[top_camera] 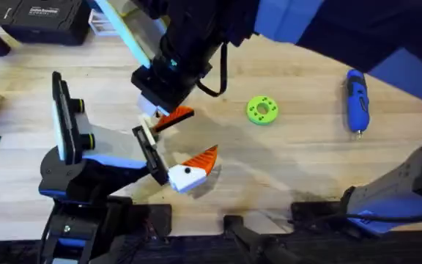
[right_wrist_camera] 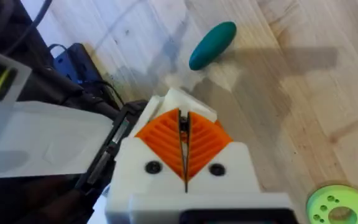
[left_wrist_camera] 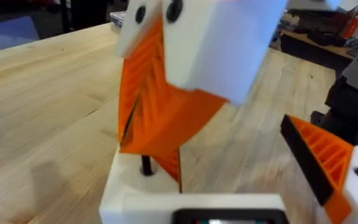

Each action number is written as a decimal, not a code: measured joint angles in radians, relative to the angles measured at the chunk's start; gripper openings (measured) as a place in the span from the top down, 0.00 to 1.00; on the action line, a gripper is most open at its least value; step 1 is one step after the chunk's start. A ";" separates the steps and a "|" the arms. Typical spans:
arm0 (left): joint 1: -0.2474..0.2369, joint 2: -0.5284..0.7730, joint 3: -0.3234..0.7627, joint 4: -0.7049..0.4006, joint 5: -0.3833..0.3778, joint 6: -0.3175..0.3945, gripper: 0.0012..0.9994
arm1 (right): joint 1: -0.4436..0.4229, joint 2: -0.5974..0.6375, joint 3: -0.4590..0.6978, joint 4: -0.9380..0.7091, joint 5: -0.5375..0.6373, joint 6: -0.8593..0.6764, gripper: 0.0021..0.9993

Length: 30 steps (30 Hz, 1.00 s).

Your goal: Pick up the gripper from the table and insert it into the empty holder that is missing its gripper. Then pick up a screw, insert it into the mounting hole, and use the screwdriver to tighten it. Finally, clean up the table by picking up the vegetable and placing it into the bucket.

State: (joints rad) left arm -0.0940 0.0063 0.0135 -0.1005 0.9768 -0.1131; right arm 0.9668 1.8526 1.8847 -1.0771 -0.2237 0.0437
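- Right hand [top_camera: 160,103] is clamped on a screw [top_camera: 176,117], just over the holder [left_wrist_camera: 143,193].
- Left hand [top_camera: 168,163] is parted above the desk [top_camera: 291,169], neither mount bare.
- Insertion in hand, I judge: next comes lining up and pressing down.

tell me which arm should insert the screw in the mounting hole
Right. Its hand looks shut on a screw, directly over the holder's mounting hole. The left arm carries that holder, so it can only hold steady.
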 joint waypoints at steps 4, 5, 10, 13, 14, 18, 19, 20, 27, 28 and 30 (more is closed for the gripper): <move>0.000 0.000 0.000 0.000 0.000 0.000 0.01 | 0.000 0.000 0.000 0.000 0.001 0.000 1.00; 0.000 0.000 0.000 0.000 0.000 0.000 0.01 | 0.000 0.000 0.000 0.000 0.004 0.000 1.00; 0.000 0.000 0.000 0.000 0.000 0.001 0.01 | 0.000 0.000 0.003 -0.002 0.036 0.000 1.00; 0.000 0.000 0.000 0.000 0.000 0.001 0.01 | 0.002 -0.009 0.009 -0.002 0.048 0.000 1.00; 0.000 0.000 0.000 0.000 0.000 0.001 0.01 | 0.002 -0.015 0.010 -0.002 0.051 0.000 1.00; 0.000 0.000 0.000 0.000 0.000 0.001 0.01 | 0.002 -0.041 0.019 -0.004 0.056 0.000 1.00; 0.000 0.000 0.000 0.000 0.000 0.001 0.01 | 0.003 -0.045 0.021 -0.004 0.059 0.000 1.00; 0.000 0.000 0.000 0.000 0.000 0.001 0.01 | 0.004 -0.046 0.022 -0.005 0.060 0.000 1.00; 0.000 0.000 0.000 0.000 0.000 0.001 0.01 | 0.012 -0.046 0.024 -0.016 0.063 0.000 1.00; 0.000 0.000 0.000 0.000 0.000 0.001 0.01 | 0.012 -0.046 0.024 -0.017 0.063 0.000 1.00; 0.000 0.000 0.000 0.000 0.000 0.001 0.01 | 0.014 -0.046 0.024 -0.020 0.063 0.000 1.00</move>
State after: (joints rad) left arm -0.0940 0.0063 0.0135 -0.1001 0.9768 -0.1120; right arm 0.9807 1.8066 1.9083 -1.0967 -0.1607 0.0441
